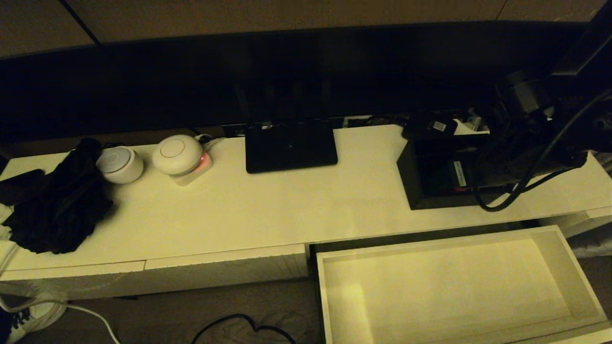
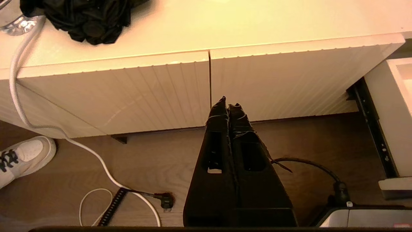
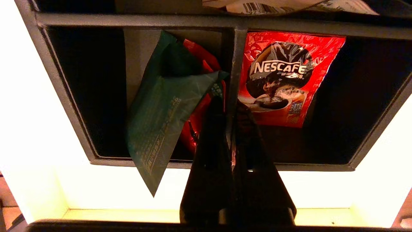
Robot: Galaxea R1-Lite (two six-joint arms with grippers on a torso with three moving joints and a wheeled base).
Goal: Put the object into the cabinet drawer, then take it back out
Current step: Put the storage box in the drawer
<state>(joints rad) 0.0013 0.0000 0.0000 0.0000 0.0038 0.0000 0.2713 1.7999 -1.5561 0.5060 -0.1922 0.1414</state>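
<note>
Right gripper [image 3: 229,106] astride matte, square-celled organiser box [image 3: 236,24].

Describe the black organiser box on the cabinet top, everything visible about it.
The organiser box is black, square and open-topped, with thin inner dividers. It stands upright on the cream cabinet top, right of the flat black router and just behind the open drawer. Inside show a red Nescafe packet and a green packet leaning out over the rim. The right gripper is closed on the central divider, its arm covering the box's right side.
</note>
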